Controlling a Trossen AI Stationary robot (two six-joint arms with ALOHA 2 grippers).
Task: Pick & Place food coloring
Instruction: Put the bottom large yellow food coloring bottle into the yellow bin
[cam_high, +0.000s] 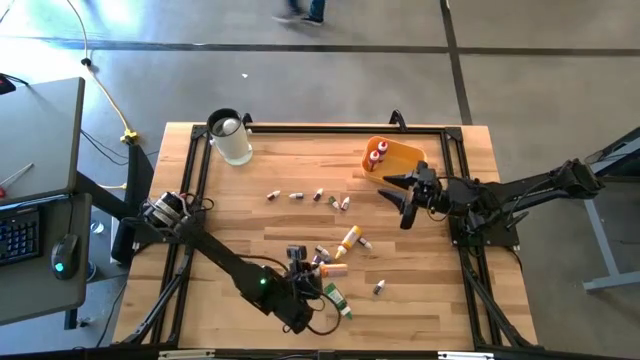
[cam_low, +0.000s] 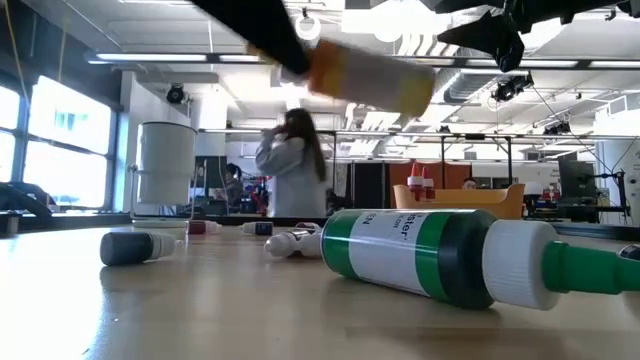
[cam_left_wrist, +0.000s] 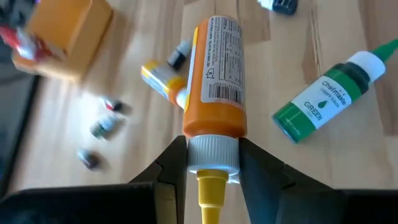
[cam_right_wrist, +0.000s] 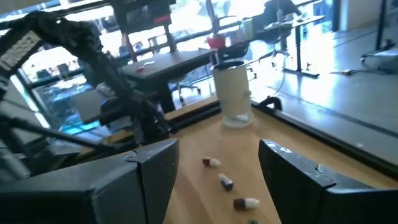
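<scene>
While its two dark fingers (cam_left_wrist: 171, 163) clamp the white collar of an orange plastic food-coloring bottle with a yellow nozzle (cam_left_wrist: 213, 81), the left gripper (cam_left_wrist: 212, 168) carries that bottle clear of the light wooden table (cam_high: 420, 300); in the low view the bottle (cam_low: 368, 77) hangs well above the tabletop. Just beside this gripper, on the wood, lies a green-labelled bottle with a white shoulder and green tip (cam_left_wrist: 328, 96), on its side. Beyond the held bottle lies a yellow bottle (cam_left_wrist: 163, 79), with tiny white-capped vials (cam_left_wrist: 102, 127) scattered farther out and the orange-yellow plastic tray (cam_left_wrist: 74, 31) past them. The right gripper (cam_high: 404, 202) hovers just beside that tray (cam_high: 403, 154) with its fingers spread apart and nothing between them; ahead of it small vials (cam_right_wrist: 225, 182) dot the wood and the white round jar (cam_right_wrist: 232, 93) stands at the far corner.
</scene>
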